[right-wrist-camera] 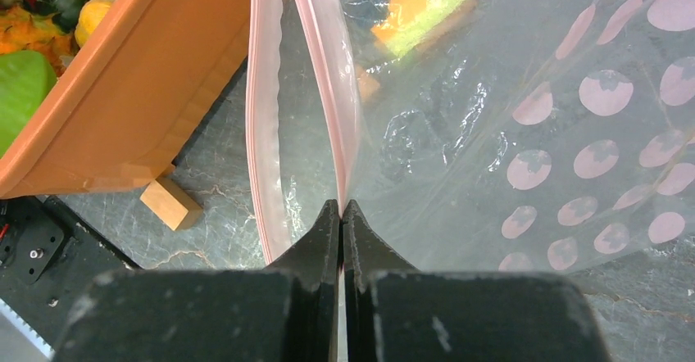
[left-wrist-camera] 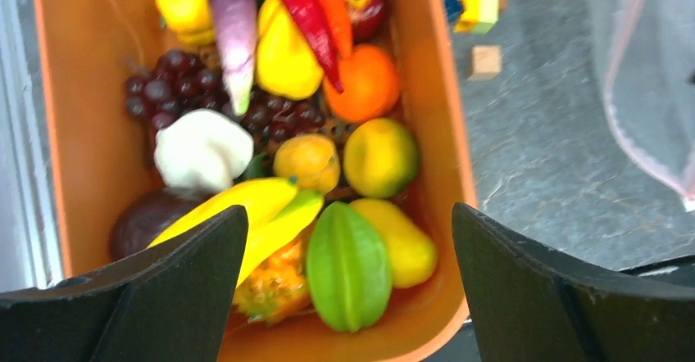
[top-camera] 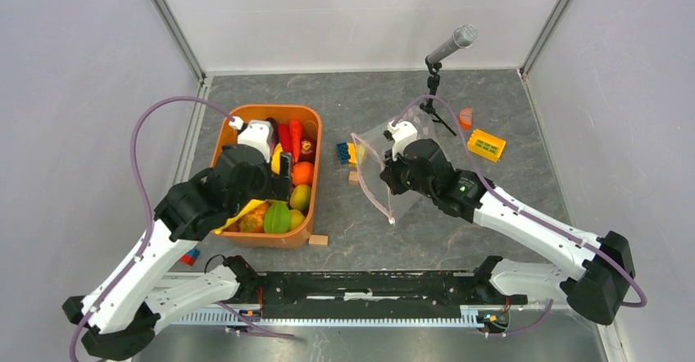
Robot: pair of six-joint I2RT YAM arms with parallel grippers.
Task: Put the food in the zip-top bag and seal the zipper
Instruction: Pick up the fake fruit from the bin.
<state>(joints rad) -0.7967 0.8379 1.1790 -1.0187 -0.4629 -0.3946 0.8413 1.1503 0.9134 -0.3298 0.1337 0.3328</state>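
Food (top-camera: 276, 217), a heap of toy fruits and vegetables that includes a green star fruit (left-wrist-camera: 347, 268), an orange (left-wrist-camera: 370, 83), dark grapes (left-wrist-camera: 164, 92), a red chilli (left-wrist-camera: 307, 14) and a yellow banana (left-wrist-camera: 246, 202), lies in an orange tub (top-camera: 315, 186) on the left half of the grey counter (top-camera: 410, 247). Left hand (left-wrist-camera: 348, 214) hangs above the tub's middle, its fingers spread wide apart and gripping nothing. A small wooden block (top-camera: 318, 240) lies on the counter just beside the tub's near right corner. Blue and yellow building blocks (top-camera: 346, 153) sit between the tub and the zip-top bag (top-camera: 373, 161). The clear bag, printed with pink dots on one side, stands to the right of the tub near the counter's centre, with its mouth turned toward the tub. The two pale pink lips of the zipper (right-wrist-camera: 261, 133) are parted. Right hand (right-wrist-camera: 341, 206) has its fingers pressed together on one of those lips, pinching the bag at its mouth edge. Farther right and back stand a microphone on a small tripod (top-camera: 451, 47), an orange piece (top-camera: 465, 117) and a yellow block (top-camera: 486, 144).
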